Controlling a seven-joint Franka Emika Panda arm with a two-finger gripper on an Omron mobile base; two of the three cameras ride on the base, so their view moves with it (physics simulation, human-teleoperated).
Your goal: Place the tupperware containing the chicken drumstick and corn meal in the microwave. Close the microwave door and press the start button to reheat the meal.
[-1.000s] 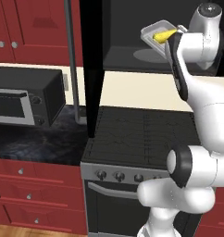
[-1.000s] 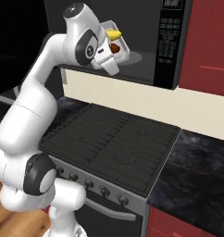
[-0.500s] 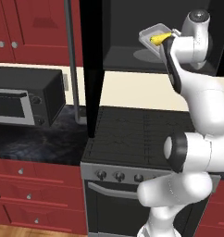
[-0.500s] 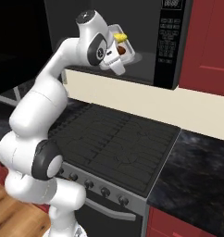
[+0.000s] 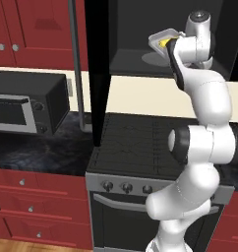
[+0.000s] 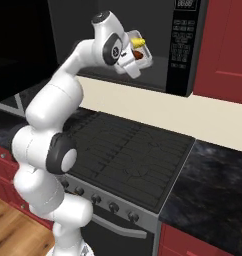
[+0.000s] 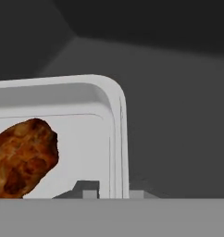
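My gripper is shut on the rim of the tupperware and holds it up at the mouth of the microwave. The tray tilts, with the yellow corn at its upper end and the chicken drumstick below it. From the left, the tupperware and corn hang in front of the dark cavity of the microwave. The microwave door stands swung open at the left. In the hand view the tupperware rim sits between my fingertips, the chicken drumstick inside.
A stove lies under the microwave, its knobs along the front. A small black countertop oven stands on the dark counter to the left. The door's grey bar handle hangs over that counter. Red cabinets flank the microwave.
The arm has stretched up and forward, carrying the tupperware a little deeper toward the microwave cavity. The grip has not changed.
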